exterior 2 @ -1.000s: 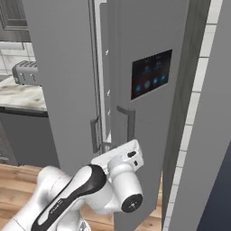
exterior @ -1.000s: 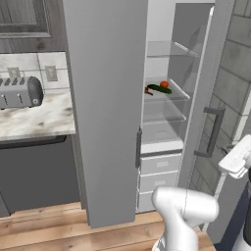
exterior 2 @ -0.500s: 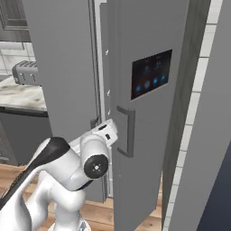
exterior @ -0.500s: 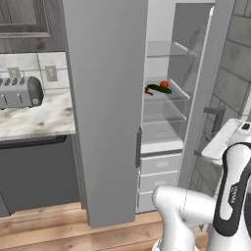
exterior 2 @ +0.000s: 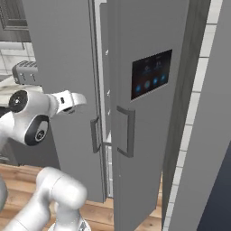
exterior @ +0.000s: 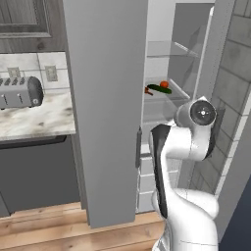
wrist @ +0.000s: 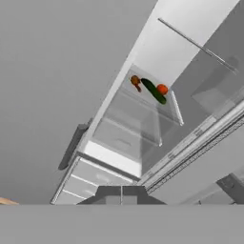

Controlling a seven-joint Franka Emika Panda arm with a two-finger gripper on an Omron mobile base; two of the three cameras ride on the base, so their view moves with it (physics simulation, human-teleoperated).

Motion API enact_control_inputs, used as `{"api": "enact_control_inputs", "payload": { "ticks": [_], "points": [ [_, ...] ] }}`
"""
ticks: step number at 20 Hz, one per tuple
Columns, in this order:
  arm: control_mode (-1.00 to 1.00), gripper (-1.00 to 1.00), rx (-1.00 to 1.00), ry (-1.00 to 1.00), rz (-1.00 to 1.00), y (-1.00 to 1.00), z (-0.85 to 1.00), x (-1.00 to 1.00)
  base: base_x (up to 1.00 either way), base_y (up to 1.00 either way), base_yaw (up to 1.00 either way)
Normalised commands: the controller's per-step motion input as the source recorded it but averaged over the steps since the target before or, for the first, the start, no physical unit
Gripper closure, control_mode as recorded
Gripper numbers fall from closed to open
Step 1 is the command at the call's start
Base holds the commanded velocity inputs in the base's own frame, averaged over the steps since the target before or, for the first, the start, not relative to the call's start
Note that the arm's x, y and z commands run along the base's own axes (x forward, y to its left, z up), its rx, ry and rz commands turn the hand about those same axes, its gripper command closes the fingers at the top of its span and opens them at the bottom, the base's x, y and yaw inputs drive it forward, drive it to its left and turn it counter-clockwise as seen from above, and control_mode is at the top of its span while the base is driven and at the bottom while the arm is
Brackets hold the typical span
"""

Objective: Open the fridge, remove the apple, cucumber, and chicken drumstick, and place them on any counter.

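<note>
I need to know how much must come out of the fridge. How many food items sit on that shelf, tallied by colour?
Red-orange: 1, the apple
Dark green: 1, the cucumber
Brown-orange: 1, the chicken drumstick
Total: 3

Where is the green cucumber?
The cucumber lies on a glass shelf inside the open fridge, between the apple and the chicken drumstick.

tall light-grey fridge [exterior: 105,98]: smooth matt metal, clear glass shelves | white veined counter [exterior: 34,120]: polished marble look | floor [exterior: 59,230]: light wood planks | side wall [exterior: 235,63]: matt grey brick
</note>
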Motion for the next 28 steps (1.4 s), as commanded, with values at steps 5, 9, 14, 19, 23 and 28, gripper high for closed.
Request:
{"api": "enact_control_inputs", "payload": {
  "ticks": [5,9,14,19,23,28],
  "points": [
    [-1.0,1.0,-0.12,0.28,-0.56,0.39,0.07,0.75,0.0,0.0,0.0],
    [-1.0,1.0,-0.06,0.14,-0.47,0.15,0.0,0.98,0.0,0.0,0.0],
    [-1.0,1.0,0.0,0.28,-0.23,-0.37,0.0,0.92,0.0,0.0,0.0],
    [-1.0,1.0,-0.01,0.16,-0.12,-0.63,-0.01,0.3,0.0,0.0,0.0],
    [-1.0,1.0,-0.1,0.02,-0.01,-0.67,-0.21,0.0,0.0,0.0,0.0],
    [-1.0,1.0,-0.14,0.0,0.0,-0.56,-0.39,0.0,0.0,0.0,0.0]
  ]
}}
